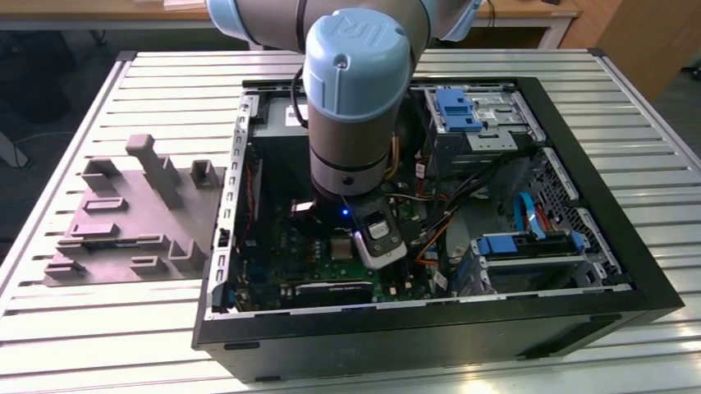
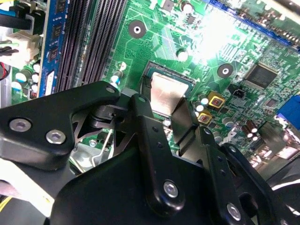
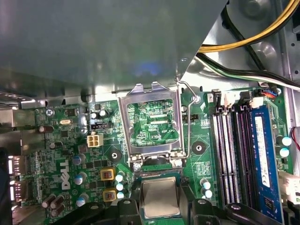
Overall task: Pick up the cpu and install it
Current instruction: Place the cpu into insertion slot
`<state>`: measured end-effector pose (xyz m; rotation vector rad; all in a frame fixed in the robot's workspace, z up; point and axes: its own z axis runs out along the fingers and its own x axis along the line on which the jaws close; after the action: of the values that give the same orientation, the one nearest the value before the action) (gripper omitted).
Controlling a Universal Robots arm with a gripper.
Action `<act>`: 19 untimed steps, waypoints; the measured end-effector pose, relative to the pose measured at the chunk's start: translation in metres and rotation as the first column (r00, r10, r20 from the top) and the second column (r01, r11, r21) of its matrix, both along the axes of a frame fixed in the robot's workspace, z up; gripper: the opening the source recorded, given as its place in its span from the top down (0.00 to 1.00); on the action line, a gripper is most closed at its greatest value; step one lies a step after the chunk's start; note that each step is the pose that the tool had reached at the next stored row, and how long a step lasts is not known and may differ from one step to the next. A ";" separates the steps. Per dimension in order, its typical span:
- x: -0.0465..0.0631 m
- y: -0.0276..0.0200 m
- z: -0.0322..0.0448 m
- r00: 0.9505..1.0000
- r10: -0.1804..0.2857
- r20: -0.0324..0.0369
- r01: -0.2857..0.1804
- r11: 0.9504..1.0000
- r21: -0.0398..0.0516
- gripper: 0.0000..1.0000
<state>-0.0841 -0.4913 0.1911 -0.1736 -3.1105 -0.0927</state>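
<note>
Grasping the cpu (image 3: 160,197) by two opposite edges, the gripper (image 2: 164,107) holds it level in or just over the socket (image 3: 158,168) of the green board (image 3: 51,140), beside the raised load plate (image 3: 152,93); whether the chip is fully seated cannot be told. The step in hand is judged to be the placement, and any further lowering calls for the chip's edges square with the socket frame and no tilt. Counted: one cpu, one socket, one load plate, two fingers (image 2: 143,126), two yellow-topped components (image 3: 107,174).
</note>
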 end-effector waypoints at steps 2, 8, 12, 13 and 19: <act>0.000 0.0001 -0.0002 1.000 0.000 0.000 0.000 1.000 0.001 0.56; 0.000 0.0001 -0.0004 1.000 0.000 0.000 0.000 1.000 0.002 0.56; 0.000 0.0001 -0.0005 1.000 0.000 0.000 0.000 1.000 0.002 0.55; 0.000 0.0002 -0.0002 1.000 0.000 0.000 0.000 1.000 0.003 0.55; 0.000 0.0001 0.0027 1.000 0.000 -0.003 0.000 1.000 0.002 0.49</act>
<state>-0.0839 -0.4911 0.1938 -0.1733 -3.1073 -0.0960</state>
